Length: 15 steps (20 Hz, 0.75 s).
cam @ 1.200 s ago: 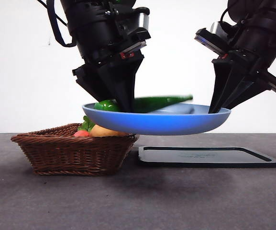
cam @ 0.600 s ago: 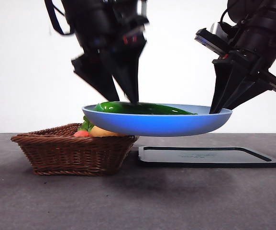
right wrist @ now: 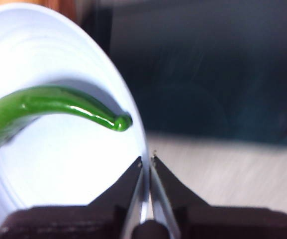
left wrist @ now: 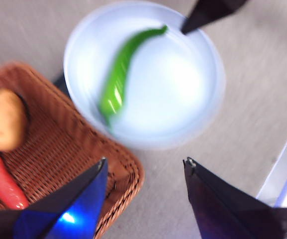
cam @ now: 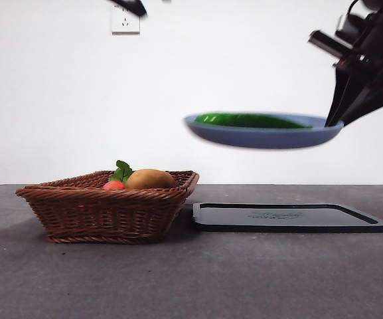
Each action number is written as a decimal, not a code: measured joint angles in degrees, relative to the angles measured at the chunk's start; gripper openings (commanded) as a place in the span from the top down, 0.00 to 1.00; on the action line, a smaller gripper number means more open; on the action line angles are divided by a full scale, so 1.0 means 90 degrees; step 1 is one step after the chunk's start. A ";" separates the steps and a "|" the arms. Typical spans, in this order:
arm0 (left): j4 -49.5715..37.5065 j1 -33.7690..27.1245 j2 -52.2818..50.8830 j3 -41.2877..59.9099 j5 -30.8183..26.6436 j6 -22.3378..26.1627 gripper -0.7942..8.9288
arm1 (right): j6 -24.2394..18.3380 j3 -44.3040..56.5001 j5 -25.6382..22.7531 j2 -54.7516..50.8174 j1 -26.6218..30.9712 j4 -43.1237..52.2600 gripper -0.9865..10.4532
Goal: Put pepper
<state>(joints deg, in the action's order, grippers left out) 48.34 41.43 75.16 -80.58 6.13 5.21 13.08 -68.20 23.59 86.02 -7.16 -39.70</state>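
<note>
basket: nearest, on table, potato and red item inside
tray: flat, dark, beside basket
right gripper: clamped on blue plate rim, plate held in air above tray
pepper: lying in plate, long, glossy green, curved, tapered
left gripper: jaws apart, empty, high above
step: pepper placed, plate carry
next: likely lower plate level onto tray

We see our right gripper as black, with two long wedge-shaped jaws tapering to thin tips and a pale grey block higher up. Our left gripper has dark pointed jaws, one glowing blue.
</note>
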 measured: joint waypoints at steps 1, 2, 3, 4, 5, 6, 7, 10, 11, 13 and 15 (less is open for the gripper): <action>0.0000 0.0000 -0.0177 0.0000 -0.0002 -0.0036 0.64 | 0.0010 -0.0172 0.0002 0.0066 0.0155 0.0022 0.91; -0.0002 0.0000 -0.0340 -0.0002 -0.0002 -0.0041 0.64 | 0.0024 -0.0338 0.0005 0.0187 0.0289 0.0029 0.91; -0.0002 0.0000 -0.0476 0.0000 -0.0002 -0.0053 0.64 | 0.0032 -0.0486 0.0005 0.0369 0.0406 0.0041 0.91; -0.0002 0.0000 -0.0578 0.0000 -0.0002 -0.0073 0.64 | 0.0049 -0.0610 0.0002 0.0597 0.0500 0.0041 0.91; 0.0000 0.0000 -0.0682 -0.0002 -0.0002 -0.0092 0.64 | 0.0053 -0.0712 0.0000 0.0840 0.0576 0.0039 0.91; 0.0000 0.0000 -0.0760 -0.0002 -0.0002 -0.0141 0.64 | 0.0053 -0.0821 0.0000 0.1117 0.0636 0.0032 0.91; 0.0002 0.0000 -0.0821 0.0000 0.0000 -0.0160 0.64 | 0.0053 -0.0928 0.0000 0.1338 0.0675 0.0032 0.91; 0.0007 0.0000 -0.0952 -0.0002 0.0000 -0.0206 0.64 | 0.0056 -0.1299 0.0000 0.2047 0.0760 0.0155 0.91; 0.0005 0.0000 -0.0962 -0.0002 0.0000 -0.0206 0.64 | 0.0056 -0.1345 0.0000 0.2210 0.0765 0.0243 0.91; 0.0007 0.0000 -0.0959 -0.0002 0.0000 -0.0206 0.64 | 0.0070 -0.1372 0.0005 0.2531 0.0763 0.0389 0.91; 0.0007 0.0000 -0.0959 -0.0002 0.0000 -0.0209 0.64 | 0.0073 -0.1375 0.0002 0.2822 0.0763 0.0498 0.91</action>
<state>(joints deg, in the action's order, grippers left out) 48.40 41.43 66.52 -80.60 6.13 3.33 13.74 -80.58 23.62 111.42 -0.30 -35.22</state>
